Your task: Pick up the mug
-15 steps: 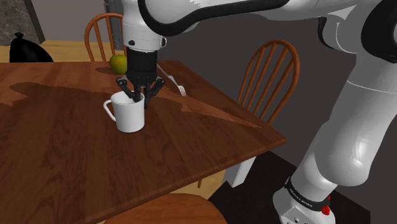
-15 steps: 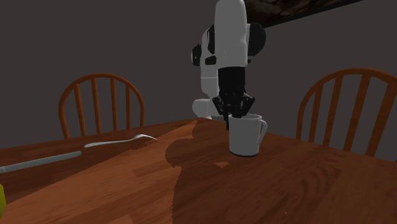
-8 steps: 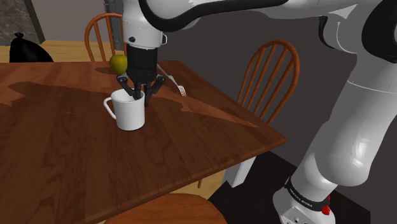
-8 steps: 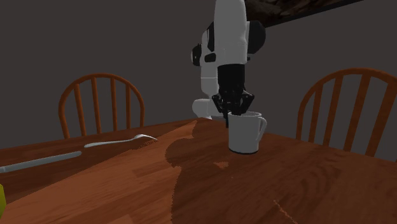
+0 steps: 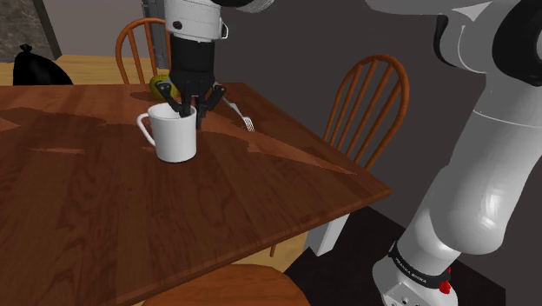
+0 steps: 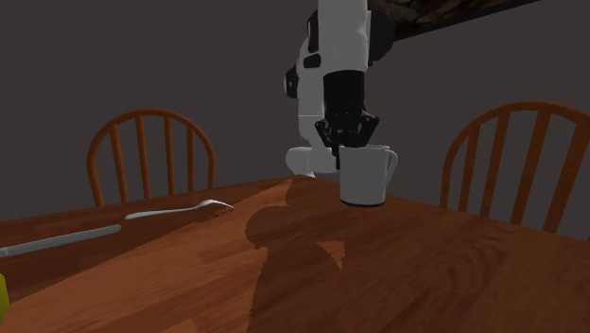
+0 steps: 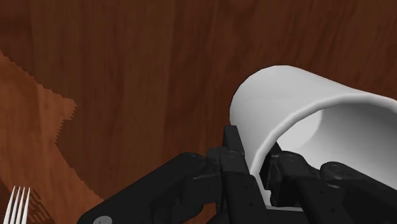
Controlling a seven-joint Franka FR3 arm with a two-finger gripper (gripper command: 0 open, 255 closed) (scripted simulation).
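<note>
Step in hand, imo: the lift, w/ the grasp already made. The gripper [image 5: 190,111] is pointing straight down onto the mug [image 5: 174,137]. The mug is sitting over the table [image 5: 261,200], toward its far side in the shoulder view, w/ the handle pointing to that view's left. In the second exterior view the mug's base is looking clear of the wood and its shadow is lying apart from it, nearer the camera. So it's prob. hanging off the surface, not resting on it, tho I can't be 100% sure.

Fingers: nearly closed and clamping the rim wall. In the wrist view one finger [image 7: 234,149] is pressing on the outside of the white wall and the other is sitting inside the cup, w/ the wall pinched btwn them. The grip is on one side of the rim only, approx opposite the handle.

Nxt move is calling for a straight, slow rise w/ the wrist level. An off-centre rim pinch is leaving the mug free to tip or slip. The fork [image 5: 246,122] and the apple [image 5: 160,84] are lying near, just beyond the mug, so no drifting that way.
</note>
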